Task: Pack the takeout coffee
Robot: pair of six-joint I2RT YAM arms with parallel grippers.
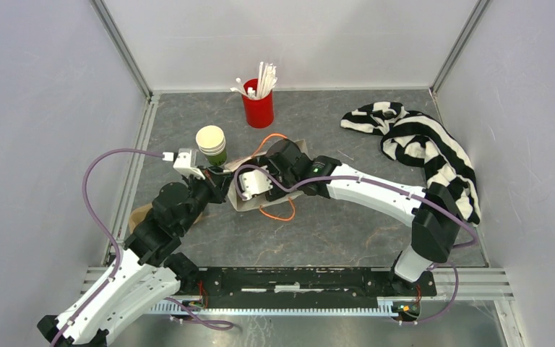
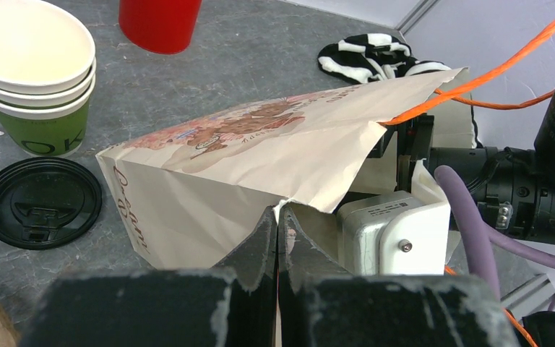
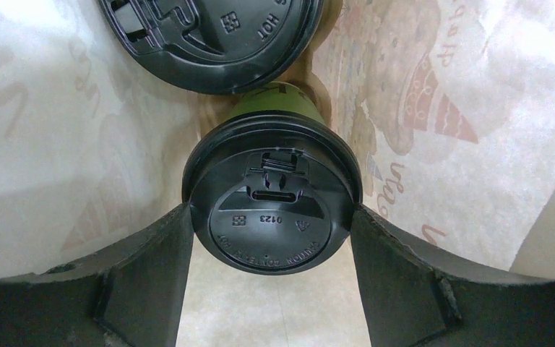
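Bag-mouth check: we see the left gripper (image 2: 277, 217) fully closed, pinching the near edge of the paper bag (image 2: 260, 152). We find the right gripper (image 3: 271, 217) inside the bag, jaws wide and pressed against both sides of one lidded cup (image 3: 273, 242) at its black lid. The second lidded cup (image 3: 209, 36) lies deeper in the bag, just beyond. Outside, a loose lid (image 2: 40, 202) rests beside the cup stack (image 2: 32, 72).

Left gripper (image 2: 277, 238) clamping paper bag (image 2: 260, 152) edge, stacked green cups (image 2: 32, 87), loose black lid (image 2: 40, 202) beside them
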